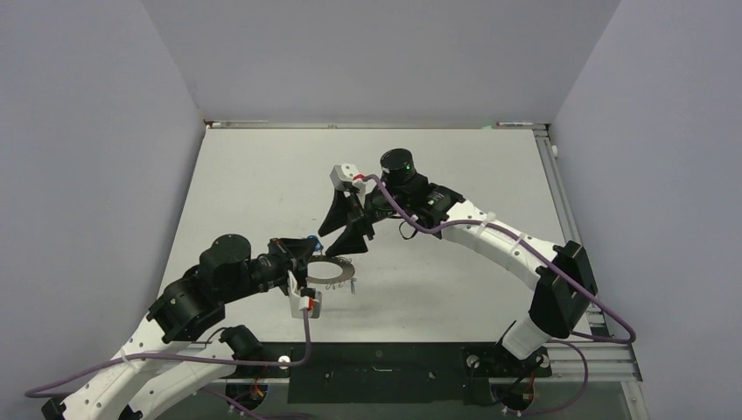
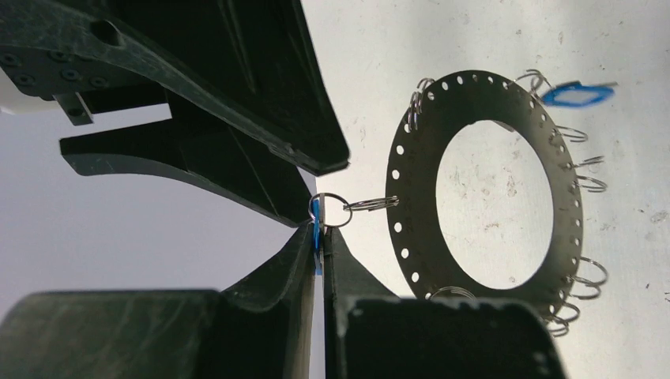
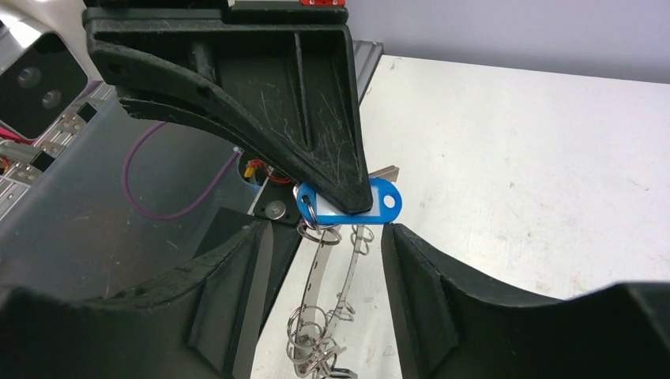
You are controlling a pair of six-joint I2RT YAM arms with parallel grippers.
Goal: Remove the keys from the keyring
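Observation:
The grey keyring (image 1: 333, 270) is in front of the left arm and carries several small wire loops round its rim. My left gripper (image 2: 320, 233) is shut on a blue-headed key (image 2: 318, 237), seen edge-on, which a small split ring (image 2: 333, 211) joins to the keyring (image 2: 411, 197). A second blue key (image 2: 577, 95) hangs at the ring's far rim. My right gripper (image 3: 328, 237) is open, with the keyring (image 3: 316, 272) edge-on between its fingers without touching them. The held blue key (image 3: 383, 201) shows there under the left finger. In the top view the left gripper (image 1: 308, 249) and right gripper (image 1: 326, 245) meet at the ring's far-left rim.
The right gripper's fingers (image 2: 237, 79) are close beside the left gripper. The table's metal front rail (image 1: 394, 372) is just beyond the arm bases, and grey walls enclose the white table (image 1: 455, 175).

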